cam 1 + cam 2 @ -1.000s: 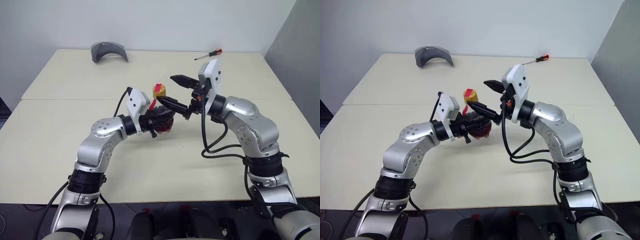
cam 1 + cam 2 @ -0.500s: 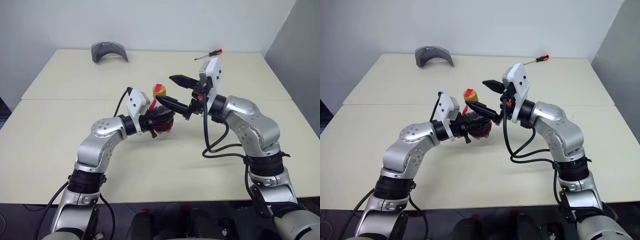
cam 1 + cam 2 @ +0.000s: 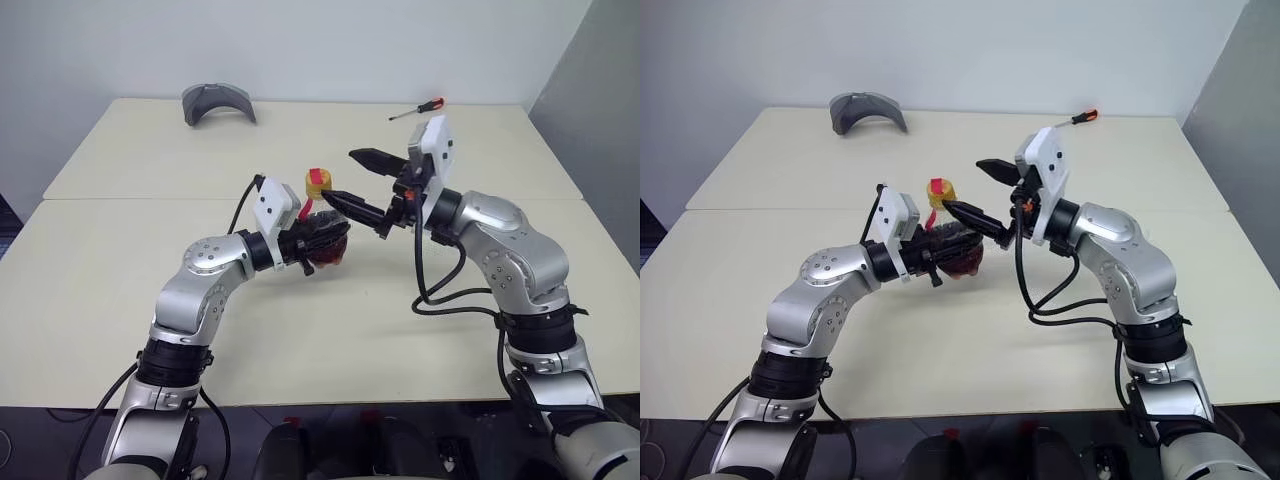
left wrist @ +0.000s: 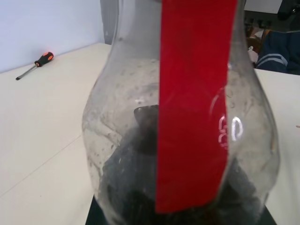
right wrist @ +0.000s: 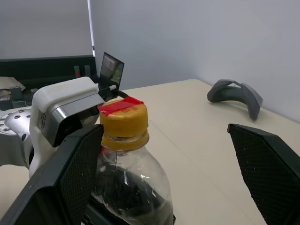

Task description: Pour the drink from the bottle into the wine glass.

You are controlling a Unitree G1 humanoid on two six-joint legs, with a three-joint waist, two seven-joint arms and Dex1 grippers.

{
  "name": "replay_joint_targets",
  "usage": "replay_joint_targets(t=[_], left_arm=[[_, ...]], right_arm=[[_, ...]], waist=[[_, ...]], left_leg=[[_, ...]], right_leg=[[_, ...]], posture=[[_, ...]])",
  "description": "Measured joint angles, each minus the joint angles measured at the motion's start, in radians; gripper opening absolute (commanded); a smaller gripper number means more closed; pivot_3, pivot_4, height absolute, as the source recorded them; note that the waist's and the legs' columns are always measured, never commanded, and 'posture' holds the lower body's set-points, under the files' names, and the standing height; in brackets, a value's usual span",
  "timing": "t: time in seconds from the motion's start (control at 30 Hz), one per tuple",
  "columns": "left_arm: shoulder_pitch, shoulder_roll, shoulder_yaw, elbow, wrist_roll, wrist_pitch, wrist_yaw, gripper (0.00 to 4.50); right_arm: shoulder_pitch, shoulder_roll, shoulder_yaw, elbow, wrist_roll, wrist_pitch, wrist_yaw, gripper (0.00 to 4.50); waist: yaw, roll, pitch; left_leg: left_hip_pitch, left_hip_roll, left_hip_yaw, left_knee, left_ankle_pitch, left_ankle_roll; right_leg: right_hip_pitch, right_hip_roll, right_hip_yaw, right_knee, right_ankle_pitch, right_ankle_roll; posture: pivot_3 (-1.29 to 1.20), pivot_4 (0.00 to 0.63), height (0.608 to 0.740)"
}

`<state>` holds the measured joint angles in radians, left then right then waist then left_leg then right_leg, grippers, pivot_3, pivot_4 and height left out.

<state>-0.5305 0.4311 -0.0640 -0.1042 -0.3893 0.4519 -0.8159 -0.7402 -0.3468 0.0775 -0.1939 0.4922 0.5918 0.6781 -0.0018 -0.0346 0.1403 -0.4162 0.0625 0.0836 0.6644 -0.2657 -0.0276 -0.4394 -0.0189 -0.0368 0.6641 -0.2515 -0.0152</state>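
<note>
Bottle (image 3: 322, 232) stands upright at table (image 3: 120, 270) centre, clamped in my left gripper (image 3: 318, 238). Yellow cap (image 5: 124, 123) sits on. At its 2 o'clock, my right gripper (image 3: 358, 180) hangs wide apart, holding nothing. Screwdriver (image 3: 417, 109) lies at 1 o'clock.

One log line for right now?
left gripper: shut on bottle | right gripper: open by cap | cap on | glass unseen

1. I note the bottle (image 5: 129, 187) is clear glossy plastic, smudged inside, with a matt yellow plastic cap (image 5: 124, 121).
2. Its red label strip (image 4: 197, 103) looks smooth and matt, like tape.
3. The right gripper (image 3: 352, 178) has matt black textured fingers (image 5: 267, 164).
4. The table (image 3: 120, 270) is smooth, matt, cream.
</note>
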Motion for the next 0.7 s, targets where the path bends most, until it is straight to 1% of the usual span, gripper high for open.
replay_joint_targets(t=[0.13, 0.47, 0.6, 0.7], left_arm=[[0.0, 0.0, 0.0, -0.002, -0.001, 0.0, -0.003, 1.01], [0.0, -0.001, -0.009, -0.002, -0.001, 0.0, -0.005, 1.01], [0.0, 0.002, -0.009, -0.002, -0.001, 0.0, -0.006, 1.01], [0.0, 0.002, -0.009, -0.002, -0.001, 0.0, -0.006, 1.01]], right_arm=[[0.021, -0.033, -0.021, 0.013, -0.007, -0.001, -0.003, 4.5], [0.033, -0.057, -0.028, 0.016, -0.004, 0.0, 0.006, 4.5], [0.079, -0.072, -0.028, -0.02, 0.041, 0.038, 0.043, 4.5], [0.083, -0.063, -0.028, -0.056, 0.082, 0.071, 0.049, 4.5]], waist=[[0.0, 0.0, 0.0], [0.001, 0.0, 0.0], [0.001, 0.0, 0.0], [0.001, 0.0, 0.0]], left_leg=[[0.0, 0.0, 0.0, 0.0, 0.0, 0.0], [0.0, 0.0, 0.0, 0.0, 0.0, 0.0], [0.0, 0.0, 0.0, 0.0, 0.0, 0.0], [0.0, 0.0, 0.0, 0.0, 0.0, 0.0]], right_leg=[[0.0, 0.0, 0.0, 0.0, 0.0, 0.0], [0.0, 0.0, 0.0, 0.0, 0.0, 0.0], [0.0, 0.0, 0.0, 0.0, 0.0, 0.0], [0.0, 0.0, 0.0, 0.0, 0.0, 0.0]], posture=[[0.0, 0.15, 0.74], [0.0, 0.15, 0.74], [0.0, 0.15, 0.74], [0.0, 0.15, 0.74]])
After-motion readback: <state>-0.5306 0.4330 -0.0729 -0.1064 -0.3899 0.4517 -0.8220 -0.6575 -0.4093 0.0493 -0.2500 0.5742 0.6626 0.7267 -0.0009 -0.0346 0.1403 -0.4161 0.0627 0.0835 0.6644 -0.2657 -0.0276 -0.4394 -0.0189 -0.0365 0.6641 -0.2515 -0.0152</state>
